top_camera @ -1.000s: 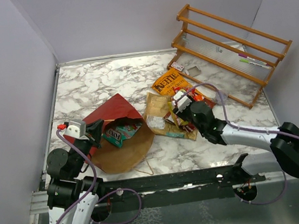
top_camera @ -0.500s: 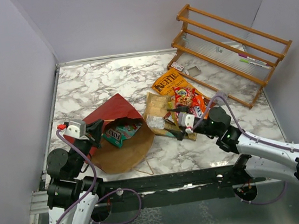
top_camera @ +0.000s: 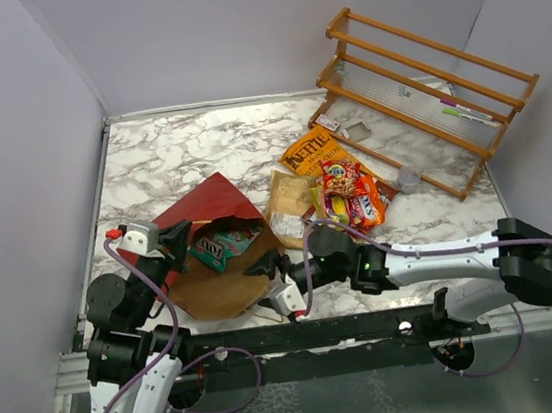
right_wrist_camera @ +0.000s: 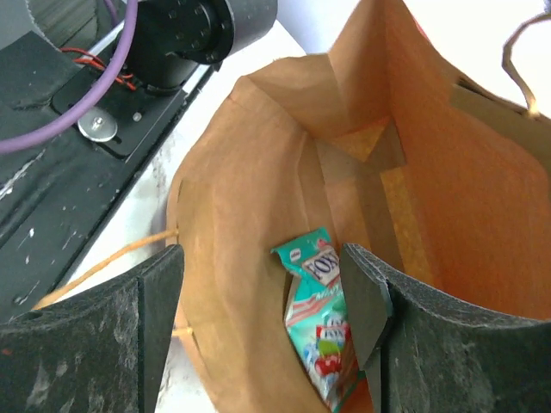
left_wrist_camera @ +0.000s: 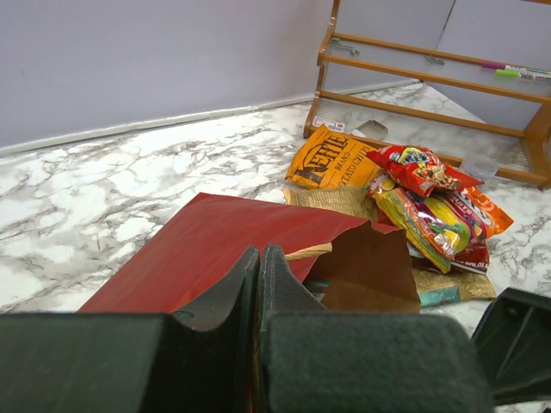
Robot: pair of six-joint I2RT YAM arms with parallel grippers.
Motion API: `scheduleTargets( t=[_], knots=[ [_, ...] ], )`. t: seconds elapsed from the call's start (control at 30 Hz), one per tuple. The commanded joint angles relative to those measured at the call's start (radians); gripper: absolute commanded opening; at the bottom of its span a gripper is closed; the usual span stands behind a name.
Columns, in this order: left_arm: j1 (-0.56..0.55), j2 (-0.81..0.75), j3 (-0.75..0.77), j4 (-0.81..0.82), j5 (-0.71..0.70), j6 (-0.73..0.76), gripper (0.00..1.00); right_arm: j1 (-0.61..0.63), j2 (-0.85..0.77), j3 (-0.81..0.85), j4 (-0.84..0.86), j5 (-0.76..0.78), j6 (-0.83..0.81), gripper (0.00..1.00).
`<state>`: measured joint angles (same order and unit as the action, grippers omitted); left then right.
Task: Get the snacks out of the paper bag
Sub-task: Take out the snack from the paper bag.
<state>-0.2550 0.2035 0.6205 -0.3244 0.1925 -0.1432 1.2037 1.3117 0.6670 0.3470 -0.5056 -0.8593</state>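
The paper bag (top_camera: 207,203) lies on its side, dark red outside, brown inside, its mouth toward the arms. My left gripper (top_camera: 174,241) is shut on the bag's upper edge; in the left wrist view (left_wrist_camera: 260,255) its jaws pinch the red paper (left_wrist_camera: 207,249). My right gripper (top_camera: 268,273) is open and empty at the bag's mouth. In the right wrist view (right_wrist_camera: 267,292) its fingers frame a teal candy pack (right_wrist_camera: 323,340) lying inside the bag (right_wrist_camera: 250,172). The orange Kettle bag (top_camera: 309,149), a tan chip bag (top_camera: 289,197) and red and yellow candy packs (top_camera: 345,190) lie piled on the table to the right.
A wooden slatted rack (top_camera: 431,77) stands at the back right with pens on it. A small grey cup (top_camera: 409,179) sits beside the pile. The bag's string handle (top_camera: 267,313) lies near the front edge. Grey walls close in the marble table (top_camera: 178,148).
My right arm has swung left from the snack pile to the bag's mouth, leaving the red candy pack on the pile. The left gripper has kept its hold on the bag.
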Motion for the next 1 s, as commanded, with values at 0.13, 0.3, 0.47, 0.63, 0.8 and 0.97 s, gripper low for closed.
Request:
scheduleTargets(
  t=[0.13,0.3,0.47,0.63,0.8,0.97],
  knots=[
    [0.008,-0.012,-0.004,0.004,-0.03,0.001,0.0,0.099,0.234,0.185,0.017,0.23,-0.016,0.73],
    [0.008,-0.014,-0.005,0.003,-0.029,0.002,0.0,0.118,0.377,0.305,-0.083,0.408,-0.108,0.73],
    [0.009,-0.018,-0.004,0.0,-0.031,0.004,0.0,0.119,0.441,0.352,-0.075,0.511,-0.174,0.73],
    [0.01,-0.022,-0.004,-0.001,-0.032,0.003,0.0,0.116,0.578,0.426,-0.129,0.635,-0.26,0.72],
    [0.01,-0.024,-0.005,-0.001,-0.033,0.004,0.0,0.103,0.635,0.476,-0.111,0.649,-0.282,0.71],
    [0.01,-0.026,-0.005,-0.001,-0.034,0.004,0.0,0.075,0.714,0.541,-0.089,0.694,-0.292,0.68]
  ],
)
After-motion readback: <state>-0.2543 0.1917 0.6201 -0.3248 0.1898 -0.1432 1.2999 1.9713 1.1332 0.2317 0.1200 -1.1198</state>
